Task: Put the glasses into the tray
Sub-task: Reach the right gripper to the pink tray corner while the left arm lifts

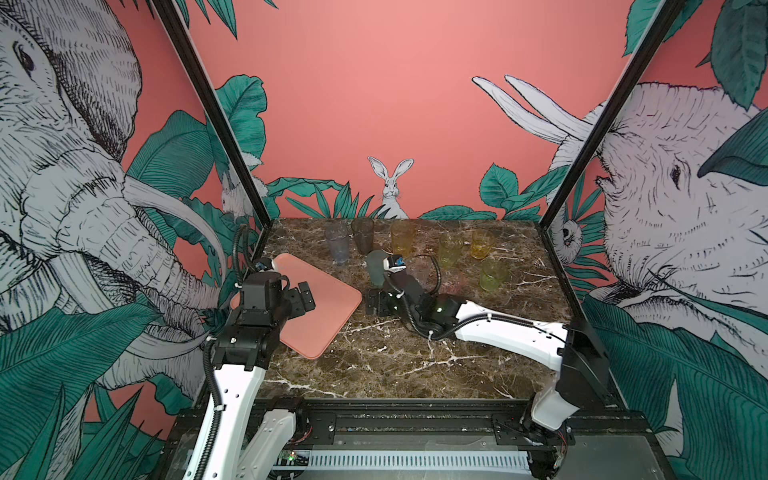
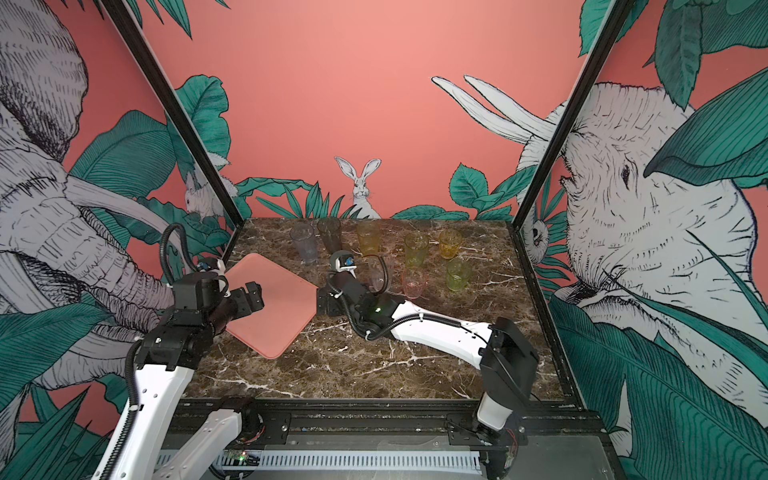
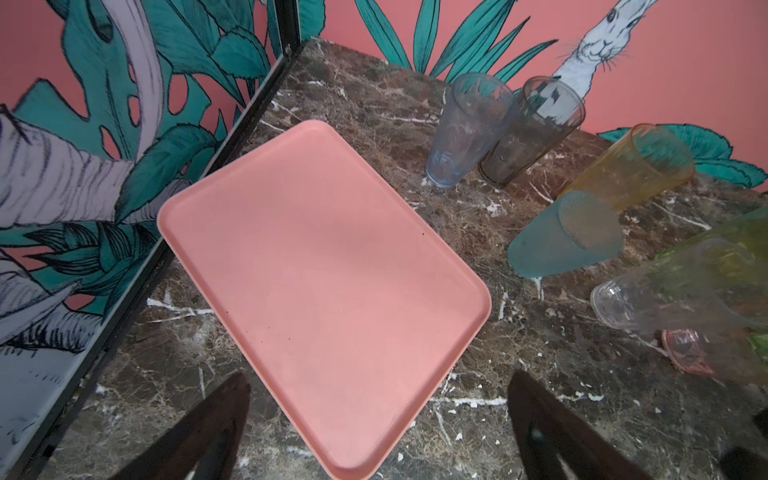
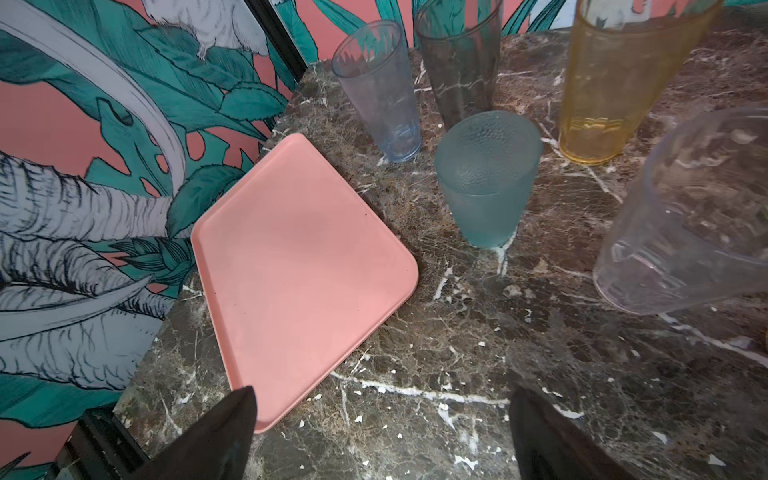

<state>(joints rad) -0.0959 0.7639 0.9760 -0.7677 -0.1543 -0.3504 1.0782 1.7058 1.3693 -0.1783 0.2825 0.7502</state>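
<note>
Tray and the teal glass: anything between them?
No. In the right wrist view only bare marble tabletop separates the tray and the teal glass.

Both top views look down on the whole tabletop [image 1: 374,365] from high above its near edge, facing its far edge. The left wrist view sits close over the tray [image 3: 316,257], facing the far left corner. The right wrist view, equally near, faces that corner too; both share the tray and the tall glasses [image 4: 382,95].

no legible text, amber glass [image 4: 598,83] embossing unreadable
</note>
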